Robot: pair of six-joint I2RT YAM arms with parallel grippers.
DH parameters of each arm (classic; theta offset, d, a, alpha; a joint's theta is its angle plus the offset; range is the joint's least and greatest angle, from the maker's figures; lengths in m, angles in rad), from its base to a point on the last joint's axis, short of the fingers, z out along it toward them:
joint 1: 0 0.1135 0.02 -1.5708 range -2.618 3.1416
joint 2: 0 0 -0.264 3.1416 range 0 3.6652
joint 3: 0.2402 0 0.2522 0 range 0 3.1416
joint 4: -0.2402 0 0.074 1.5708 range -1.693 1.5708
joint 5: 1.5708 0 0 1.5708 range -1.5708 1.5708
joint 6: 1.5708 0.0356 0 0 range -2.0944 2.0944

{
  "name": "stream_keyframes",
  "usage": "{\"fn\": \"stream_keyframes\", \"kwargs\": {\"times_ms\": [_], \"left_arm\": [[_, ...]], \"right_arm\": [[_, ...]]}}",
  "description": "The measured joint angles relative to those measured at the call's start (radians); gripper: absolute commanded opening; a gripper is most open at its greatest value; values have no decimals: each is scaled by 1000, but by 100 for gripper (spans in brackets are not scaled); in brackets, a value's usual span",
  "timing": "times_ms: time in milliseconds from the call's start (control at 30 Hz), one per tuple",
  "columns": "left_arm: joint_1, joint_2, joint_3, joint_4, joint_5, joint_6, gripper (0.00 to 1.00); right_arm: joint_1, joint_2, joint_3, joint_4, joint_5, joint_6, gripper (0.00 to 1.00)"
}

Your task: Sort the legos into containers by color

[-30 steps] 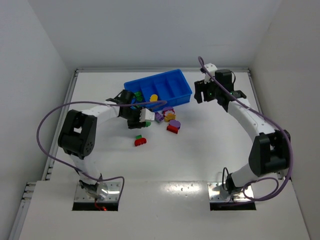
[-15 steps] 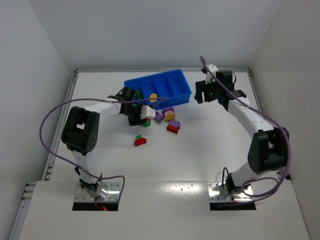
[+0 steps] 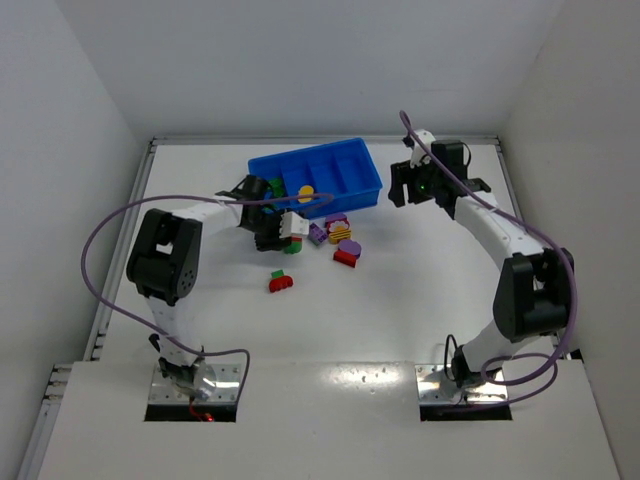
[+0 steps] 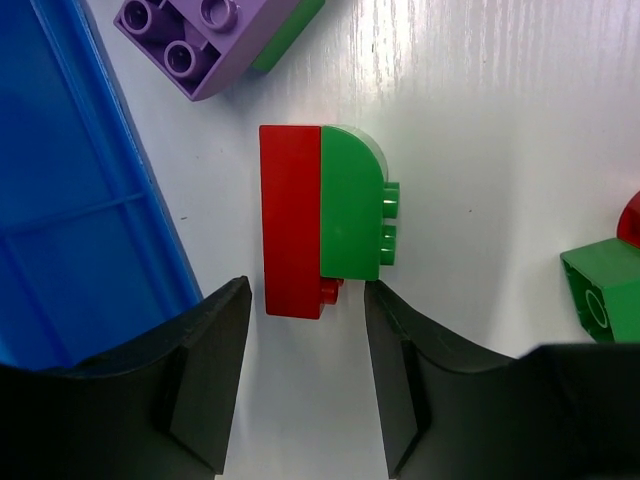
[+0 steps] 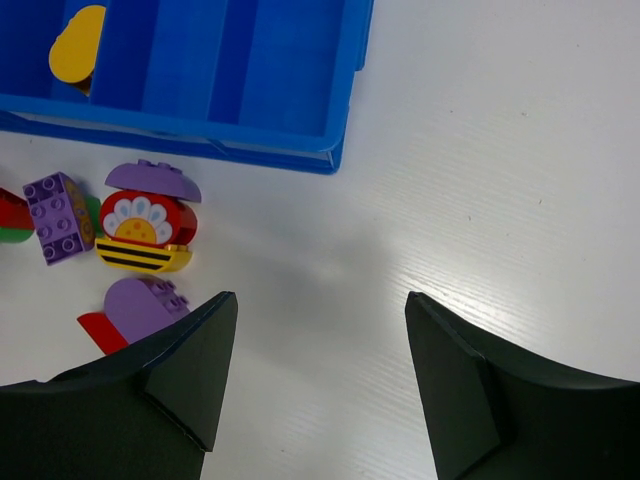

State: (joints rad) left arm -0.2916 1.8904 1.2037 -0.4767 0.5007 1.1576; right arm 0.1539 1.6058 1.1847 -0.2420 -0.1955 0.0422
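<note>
A red and green lego pair (image 4: 320, 215) lies joined on the table just past my left gripper's (image 4: 305, 300) tips. Its jaws are open, apart from the pair, with nothing between them. Beside them runs the blue tray's wall (image 4: 70, 200). A purple lego (image 4: 200, 40) lies further ahead, a green one (image 4: 600, 295) to the right. From above, the left gripper (image 3: 285, 235) sits low in front of the containers (image 3: 350, 200), which hold a yellow lego (image 3: 307, 193) and a green one (image 3: 275, 190). My right gripper (image 3: 412, 185) hovers open and empty right of the tray.
Loose legos lie before the tray: a purple brick (image 5: 58, 215), a red flower piece (image 5: 150, 220) on a striped yellow one (image 5: 140, 258), a purple dome (image 5: 140, 303). A red and green piece (image 3: 280, 281) lies nearer the arms. White walls enclose the table.
The left arm has crept slightly right along the tray front and its jaws have narrowed a little. The right arm has barely moved.
</note>
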Motion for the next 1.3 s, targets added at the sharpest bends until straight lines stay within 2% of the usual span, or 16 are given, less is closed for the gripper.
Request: {"fn": "stream_keyframes", "kwargs": {"times_ms": [533, 767, 867, 1067, 1200, 1300], "left_arm": [[0, 48, 58, -10, 2, 42, 39], [0, 48, 62, -47, 23, 63, 22], [0, 45, 62, -72, 35, 70, 18], [-2, -32, -26, -117, 48, 76, 15], [-11, -100, -71, -144, 57, 32, 13], [-14, -125, -72, -131, 63, -94, 12]], "right_arm": [[-1, 13, 2, 0, -1, 1, 70], [-1, 23, 2, 0, -16, 3, 70], [-1, 26, 2, 0, -17, 3, 70], [-1, 26, 2, 0, -18, 3, 70], [-1, 26, 2, 0, -23, 3, 70], [-1, 26, 2, 0, -26, 5, 70]]}}
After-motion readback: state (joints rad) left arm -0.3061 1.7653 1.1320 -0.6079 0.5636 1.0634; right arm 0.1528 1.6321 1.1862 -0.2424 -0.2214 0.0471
